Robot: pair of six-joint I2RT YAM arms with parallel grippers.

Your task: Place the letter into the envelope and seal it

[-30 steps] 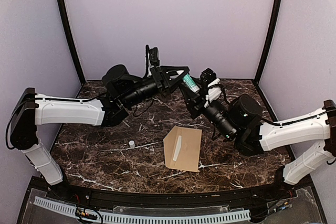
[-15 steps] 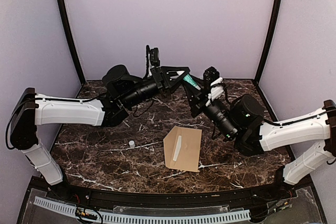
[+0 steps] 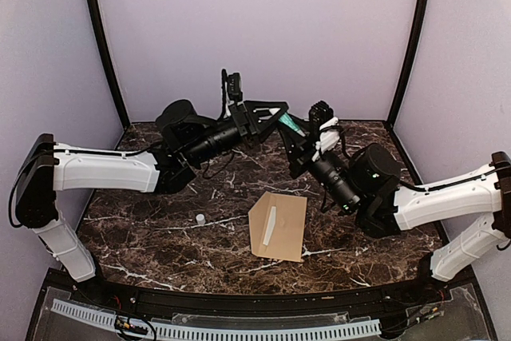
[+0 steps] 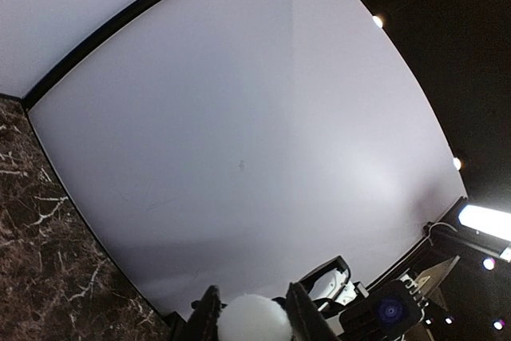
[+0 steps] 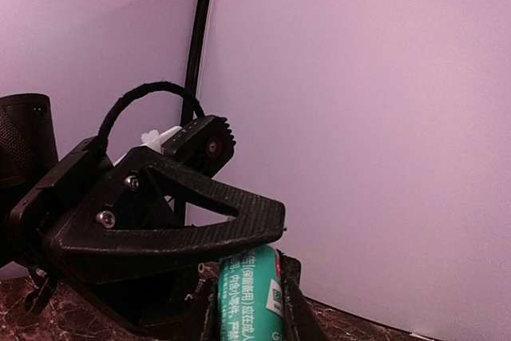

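Note:
The brown envelope (image 3: 279, 225) lies flat on the marble table, with a pale strip (image 3: 269, 227) along its left part. The letter shows as that strip. Both arms are raised above the back of the table, meeting at a green glue stick (image 3: 289, 124). My right gripper (image 3: 307, 136) is shut on the green tube (image 5: 249, 293), as the right wrist view (image 5: 247, 313) shows. My left gripper (image 3: 276, 111) holds the stick's white end (image 4: 254, 319) between its fingers (image 4: 209, 309).
A small white cap (image 3: 200, 218) stands on the table left of the envelope. Purple walls with black corner posts (image 3: 104, 45) enclose the back and sides. The arms' bases sit at the near corners.
My right gripper's jaws have narrowed onto the green tube. The left gripper's jaws have eased slightly apart. The envelope and cap have not moved.

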